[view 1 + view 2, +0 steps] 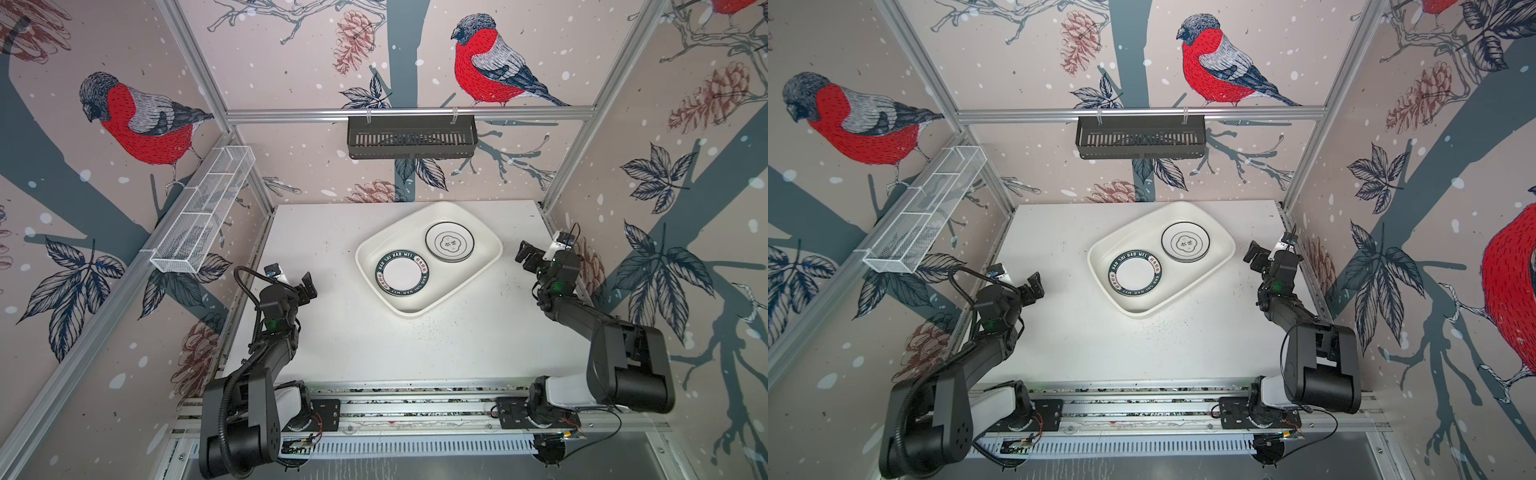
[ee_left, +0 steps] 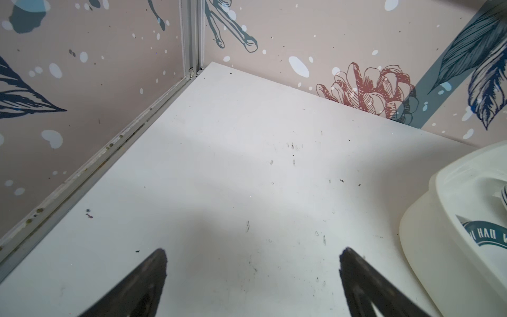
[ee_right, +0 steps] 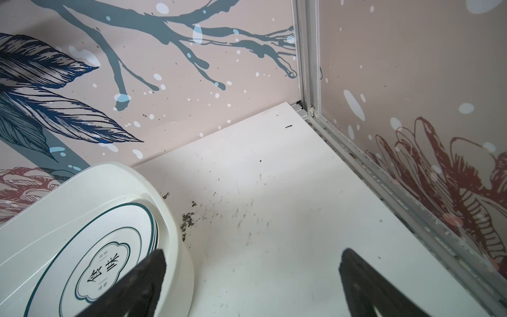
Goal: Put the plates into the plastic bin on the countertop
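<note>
White plastic bin [image 1: 453,284] is seen on the tabletop [image 1: 332,332], right of centre toward the back. A green-lettered plate [image 1: 402,276] and a stack of black-rimmed plates [image 1: 449,242] are laid side by side inside it. The left end effector [image 1: 308,286] and right end effector [image 1: 524,254] are held spread apart, empty, clear of the bin on either side.

"What colour are the arms?"

"Black, both of them. The left arm [image 1: 270,336] and right arm [image 1: 623,353] have boxy matte housings. Each has a white segment [image 1: 289,399] near its base and a small green light [image 1: 272,322] further up."

"Any cabling?"

"A ribbed black hose [image 1: 225,415] follows the left arm. Each base sits on a black plate [image 1: 326,411] dotted with screws."

"And the fingers?"

"The fingers [image 2: 153,277] are dark, tapered and rough-faced. A white camera block [image 1: 277,273] tops each wrist."
</note>
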`<state>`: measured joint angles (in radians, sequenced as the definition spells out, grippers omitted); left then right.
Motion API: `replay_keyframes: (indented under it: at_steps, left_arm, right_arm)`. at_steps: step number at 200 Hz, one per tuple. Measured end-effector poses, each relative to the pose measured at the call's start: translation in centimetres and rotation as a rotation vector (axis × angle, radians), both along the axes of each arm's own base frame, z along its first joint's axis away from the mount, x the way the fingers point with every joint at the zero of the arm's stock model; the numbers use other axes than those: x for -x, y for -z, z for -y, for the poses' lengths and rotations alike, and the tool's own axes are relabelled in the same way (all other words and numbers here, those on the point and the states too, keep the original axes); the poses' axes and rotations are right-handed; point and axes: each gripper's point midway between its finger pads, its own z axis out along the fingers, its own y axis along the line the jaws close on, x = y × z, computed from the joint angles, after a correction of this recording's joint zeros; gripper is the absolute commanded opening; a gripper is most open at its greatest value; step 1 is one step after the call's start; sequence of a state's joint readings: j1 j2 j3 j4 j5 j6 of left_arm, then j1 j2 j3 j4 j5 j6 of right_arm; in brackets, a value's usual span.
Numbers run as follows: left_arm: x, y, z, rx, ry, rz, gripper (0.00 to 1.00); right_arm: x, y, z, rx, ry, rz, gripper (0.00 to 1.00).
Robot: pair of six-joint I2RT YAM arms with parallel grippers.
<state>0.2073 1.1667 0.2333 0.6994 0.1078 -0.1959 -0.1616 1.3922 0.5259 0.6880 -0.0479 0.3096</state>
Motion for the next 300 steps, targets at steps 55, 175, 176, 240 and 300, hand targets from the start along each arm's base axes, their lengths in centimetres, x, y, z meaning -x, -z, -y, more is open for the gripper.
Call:
replay_keyframes:
  at_steps: [55, 175, 176, 240, 300]
  left_arm:
    - [0.7, 0.5, 1.5, -0.044, 0.083, 0.119, 0.98]
    - [1.6, 2.3, 4.3, -0.047, 0.24, 0.181, 0.99]
    - [1.5, 2.2, 4.4, -0.047, 0.241, 0.182, 0.99]
    - [1.1, 1.7, 4.6, -0.06, 0.253, 0.204, 0.99]
    - [0.8, 0.9, 4.8, -0.07, 0.259, 0.233, 0.99]
  right_arm:
    - [5.0, 1.8, -0.4, 0.05, 0.018, 0.036, 1.0]
    - [8.3, 2.4, -1.2, 0.124, 0.068, 0.168, 1.0]
    - [8.3, 2.4, -1.2, 0.124, 0.068, 0.169, 1.0]
    - [6.1, 3.0, -2.9, 0.227, 0.039, 0.161, 1.0]
    - [5.0, 3.2, -2.5, 0.243, 0.081, 0.138, 1.0]
